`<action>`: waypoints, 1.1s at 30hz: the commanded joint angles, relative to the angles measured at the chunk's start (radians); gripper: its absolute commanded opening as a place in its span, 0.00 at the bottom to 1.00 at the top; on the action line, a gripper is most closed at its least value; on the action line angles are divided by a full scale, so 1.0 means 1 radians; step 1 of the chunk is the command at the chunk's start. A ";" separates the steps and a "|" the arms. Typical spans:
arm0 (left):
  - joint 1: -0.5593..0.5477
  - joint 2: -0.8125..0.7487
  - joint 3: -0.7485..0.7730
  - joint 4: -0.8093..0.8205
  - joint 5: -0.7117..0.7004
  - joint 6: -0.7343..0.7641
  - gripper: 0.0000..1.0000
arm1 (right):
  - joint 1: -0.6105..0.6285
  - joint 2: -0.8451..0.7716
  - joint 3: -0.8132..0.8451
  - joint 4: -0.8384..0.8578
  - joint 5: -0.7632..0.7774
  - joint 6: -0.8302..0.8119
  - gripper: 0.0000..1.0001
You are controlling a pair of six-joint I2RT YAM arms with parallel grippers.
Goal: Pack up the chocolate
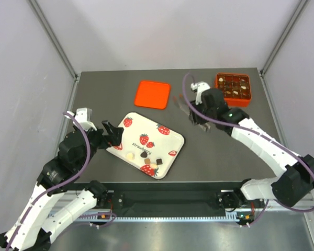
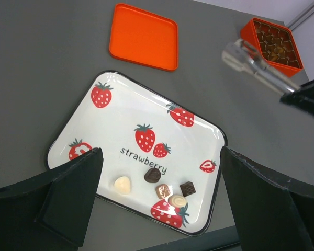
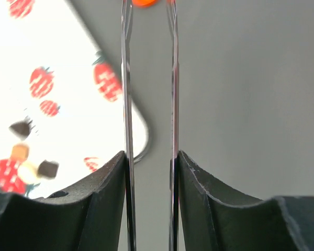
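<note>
Some chocolates (image 1: pixel 233 86) are already packed in the box (image 1: pixel 233 99), upper right. Five are left on the tray (image 1: pixel 146 125), lower middle. Tongs (image 3: pixel 125 78) are held by the right gripper (image 3: pixel 152 157), spread and empty.

right tool (image 3: pixel 150 168) clamped on metal tongs (image 3: pixel 126 78), grey table (image 3: pixel 251 104) beneath; strawberry tray (image 3: pixel 73 123) with chocolate (image 3: pixel 48 168) at left

The white tray (image 2: pixel 123 117) is showing red strawberry prints, its chocolate (image 2: pixel 163 191) brown and cream; beyond it, an orange lid (image 2: pixel 144 36).
</note>
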 commanded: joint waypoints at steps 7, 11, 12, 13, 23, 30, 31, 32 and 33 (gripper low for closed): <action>0.002 0.005 0.064 0.036 0.011 0.003 0.98 | 0.355 -0.034 -0.142 0.291 -0.060 -0.026 0.44; 0.002 0.005 0.084 0.033 0.008 -0.002 0.98 | 0.458 0.033 -0.136 0.324 -0.089 -0.003 0.44; 0.002 0.005 0.082 0.034 0.006 -0.003 0.98 | 0.474 0.049 -0.131 0.329 -0.093 -0.004 0.45; 0.002 0.003 0.082 0.036 0.006 -0.006 0.98 | 0.490 0.078 -0.128 0.334 -0.096 -0.007 0.45; 0.003 0.003 0.067 0.027 0.003 -0.012 0.98 | 0.610 0.159 -0.128 0.360 -0.124 0.016 0.48; 0.002 -0.002 0.064 0.022 -0.002 -0.011 0.98 | 0.618 0.202 -0.128 0.361 -0.121 0.024 0.48; 0.003 -0.003 0.063 0.022 -0.002 -0.012 0.98 | 0.618 0.205 -0.131 0.361 -0.123 0.025 0.48; 0.003 -0.005 0.061 0.021 -0.003 -0.012 0.98 | 0.619 0.208 -0.136 0.364 -0.121 0.027 0.48; 0.002 -0.006 0.061 0.021 -0.005 -0.012 0.98 | 0.618 0.216 -0.139 0.369 -0.118 0.027 0.48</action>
